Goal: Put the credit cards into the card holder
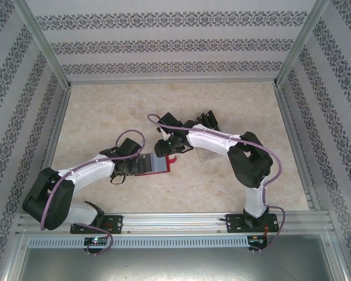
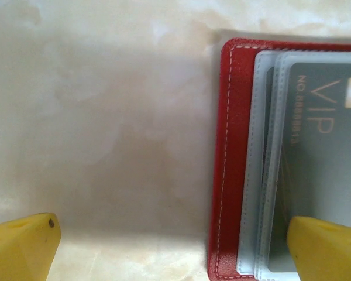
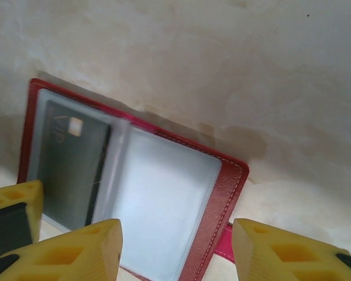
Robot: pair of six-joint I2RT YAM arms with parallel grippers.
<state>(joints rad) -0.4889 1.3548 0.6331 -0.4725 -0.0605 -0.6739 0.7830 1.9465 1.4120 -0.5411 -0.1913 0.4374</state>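
Counter (image 1: 105,111): pale, marbled stone look, with patterned walls around it.
Card holder (image 1: 155,165): red, lying open and flat on the counter near the middle, between the two arms. The greyish inside faces up.
Card holder, left wrist view (image 2: 228,146): red stitched edge with clear sleeves stacked over it.
Card holder, right wrist view (image 3: 222,193): both halves show and the right-hand sleeve looks blank.
Snap strap (image 3: 225,249): pinkish red, sticking out from the card holder's edge onto the counter.
Card (image 2: 327,146): dark, marked "VIP", seated under a clear sleeve. In the right wrist view it lies in the left-hand half (image 3: 70,170).
Spare cards (image 1: 209,120): a small dark cluster behind the right arm, well apart from the card holder. It is too small to count, or to tell what it stands in.
Left pincer (image 2: 175,246): released, jaws spread wide. One yellow finger (image 2: 327,249) sits over the sleeves and the other is over bare counter. Whether it presses the sleeve is unclear.
Left pincer, top view (image 1: 128,168): at the card holder's left edge.
Right pincer (image 3: 175,252): released, holding nothing, with its yellow fingers (image 3: 76,252) low over the card holder's near side.
Right pincer, top view (image 1: 165,153): just above the card holder's far right corner.
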